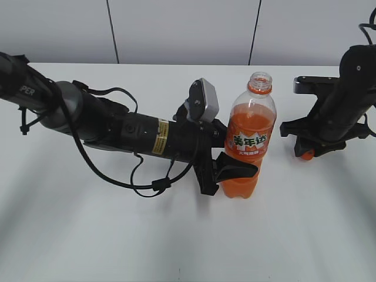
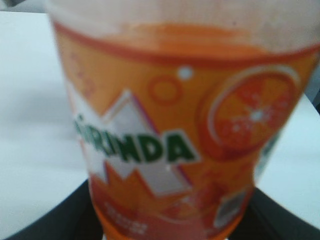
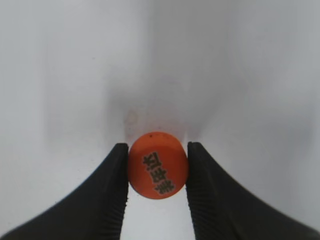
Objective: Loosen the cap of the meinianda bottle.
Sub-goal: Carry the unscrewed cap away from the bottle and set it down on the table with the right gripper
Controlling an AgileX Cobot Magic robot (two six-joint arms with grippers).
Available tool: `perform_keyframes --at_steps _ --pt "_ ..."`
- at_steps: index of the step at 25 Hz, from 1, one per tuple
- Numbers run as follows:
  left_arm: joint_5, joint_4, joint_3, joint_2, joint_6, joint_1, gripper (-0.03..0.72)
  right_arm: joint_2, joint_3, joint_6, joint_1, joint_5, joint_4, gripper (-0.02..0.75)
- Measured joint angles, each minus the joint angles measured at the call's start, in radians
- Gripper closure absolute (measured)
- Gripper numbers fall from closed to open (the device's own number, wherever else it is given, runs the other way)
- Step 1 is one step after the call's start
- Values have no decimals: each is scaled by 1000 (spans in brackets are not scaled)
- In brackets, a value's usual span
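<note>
Two arms are working over the white surface (image 1: pixel 176 247), one on each side of the exterior view. Coming in from the left, the left arm is lying almost level, and its left pincer (image 1: pixel 230 171) is wrapping its black jaws around the lower body of the meinianda bottle (image 1: pixel 249 138), clamped on it just beneath the label. That bottle is standing upright near the middle of the surface, slightly to the right, and its neck is showing open at the top, with only the orange neck ring below the mouth. Seen from the left wrist, the bottle (image 2: pixel 180 130) is filling nearly the whole picture, blurred by closeness, its orange label carrying green letters on a white jagged patch and a sliced orange drawing, while dark jaw edges are showing at the bottom corners.

Further right, well apart from the bottle, the right arm is reaching down toward the surface, and the right pincer (image 1: pixel 306 154) is gripping something small and orange at its tip. From the right wrist, the right pincer (image 3: pixel 157 172) is pressing both ribbed black fingers (image 3: pixel 112 195) against the sides of the cap (image 3: pixel 157 171), holding it just above or on the surface; which one, I cannot tell. Dark characters are showing across the cap's top.
</note>
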Motion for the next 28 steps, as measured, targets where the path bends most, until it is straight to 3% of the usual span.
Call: perform_keyframes --at_steps 17,19,24,28 --pt "0 0 0 0 0 0 280 29 5 20 0 -16 -18 458" --pt "0 0 0 0 0 0 280 29 5 21 0 -16 -18 413" --pt "0 0 0 0 0 0 280 29 5 23 0 -16 -18 162" --pt "0 3 0 0 0 0 278 28 5 23 0 -15 -18 118"
